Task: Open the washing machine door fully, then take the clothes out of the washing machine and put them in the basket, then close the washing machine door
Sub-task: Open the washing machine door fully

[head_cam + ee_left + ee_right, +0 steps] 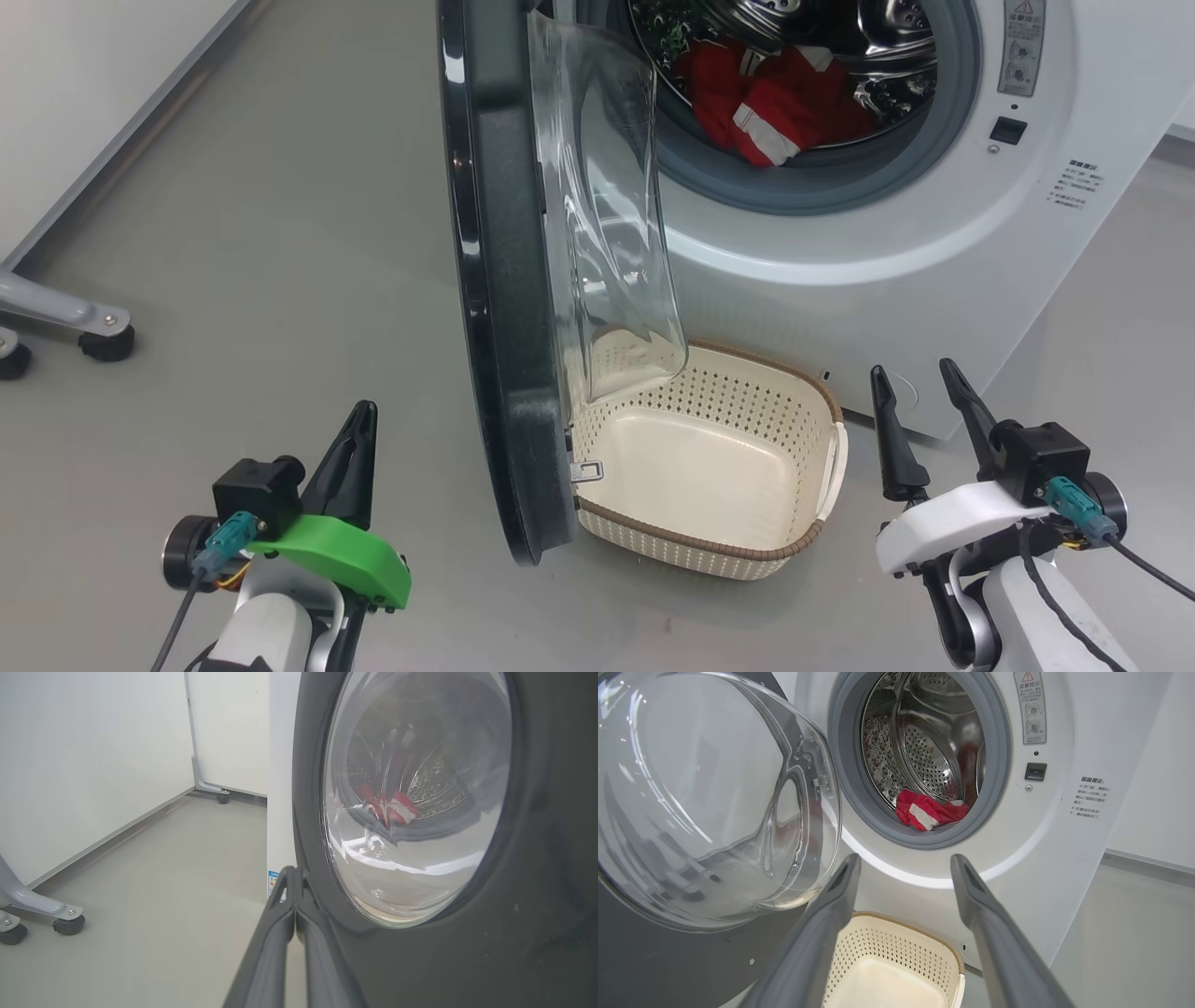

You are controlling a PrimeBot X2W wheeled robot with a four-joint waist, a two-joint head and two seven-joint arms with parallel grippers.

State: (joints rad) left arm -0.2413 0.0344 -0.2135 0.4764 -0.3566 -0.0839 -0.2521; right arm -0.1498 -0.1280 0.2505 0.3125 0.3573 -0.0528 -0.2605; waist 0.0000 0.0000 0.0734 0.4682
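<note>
The washing machine door stands swung out at roughly a right angle, its black rim edge-on toward me and its glass bowl bulging right. Red clothes with white stripes lie at the front of the steel drum of the white washing machine. The cream basket sits on the floor below the opening, nothing inside. My left gripper is shut, low at the left of the door's outer face. My right gripper is open, right of the basket, aimed at the clothes.
Grey floor spreads out to the left. A wheeled grey frame leg stands at far left by a white wall panel. The door latch hangs over the basket's left rim. A warning label and lock slot sit right of the opening.
</note>
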